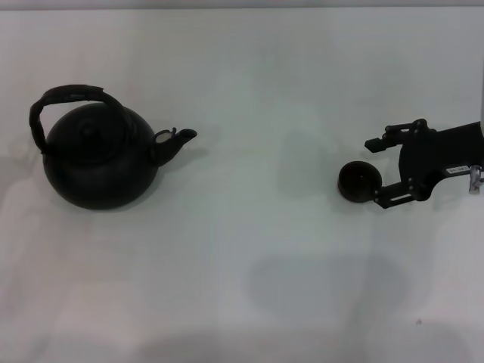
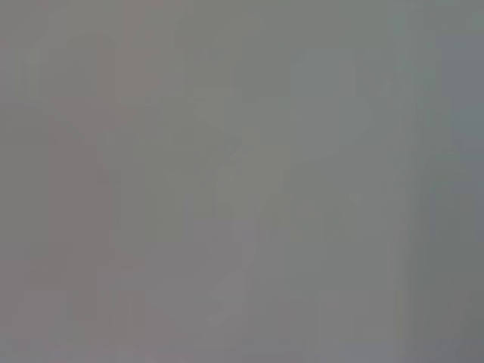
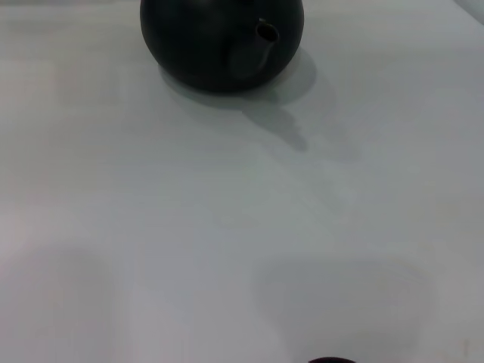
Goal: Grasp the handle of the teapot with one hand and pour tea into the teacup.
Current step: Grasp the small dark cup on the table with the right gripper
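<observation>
White and bare, the table (image 1: pixel 249 227) carries the teapot (image 1: pixel 98 155) on the robot's left, upright, its handle (image 1: pixel 64 97) arching over the lid and its spout pointing toward the teacup (image 1: pixel 358 183), well apart on the right. Just beside the teacup, the right gripper (image 1: pixel 376 171) has its fingers spread, one finger touching or nearly touching the cup.

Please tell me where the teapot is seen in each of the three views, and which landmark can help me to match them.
Head view: the teapot stands on the table's left side, spout pointing right toward the teacup by the right gripper.
Left wrist view: not in it; only a blank grey field shows.
Right wrist view: the teapot sits at the far edge, top cut off.
Shared landmark: the spout.
</observation>
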